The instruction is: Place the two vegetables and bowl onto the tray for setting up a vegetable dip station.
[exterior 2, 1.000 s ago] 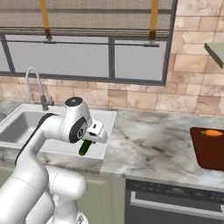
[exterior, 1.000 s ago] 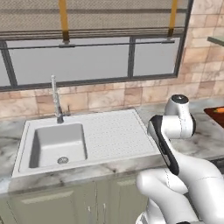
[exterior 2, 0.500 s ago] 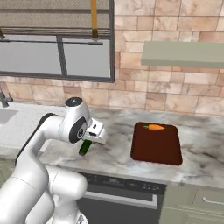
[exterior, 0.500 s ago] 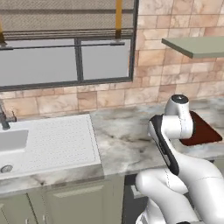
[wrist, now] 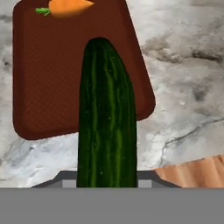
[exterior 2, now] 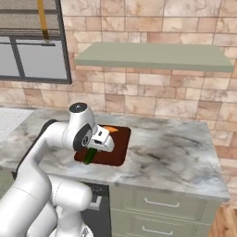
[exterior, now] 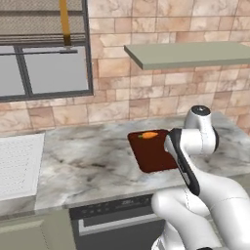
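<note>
My gripper (exterior 2: 94,151) is shut on a dark green cucumber (exterior 2: 89,157), one of the two vegetables, and holds it above the near edge of the tray (exterior 2: 118,144). In the hand view the cucumber (wrist: 107,127) juts out over the dark reddish-brown tray (wrist: 48,78). The orange carrot (wrist: 68,7) lies on the tray's far end. In the left base view the tray (exterior: 149,156) with the carrot (exterior: 148,135) sits on the marble counter, partly behind my arm. The bowl is out of view.
A white ribbed panel (exterior: 17,166) lies at the counter's left. A grey-green shelf (exterior 2: 152,55) hangs on the brick wall above the tray. Bare marble counter (exterior 2: 176,148) stretches right of the tray. Drawers (exterior 2: 157,203) sit below the counter's front edge.
The base has driven to the right, so the sink has left the views and the tray now stands in front of the arm. The gripper has kept hold of the cucumber.
</note>
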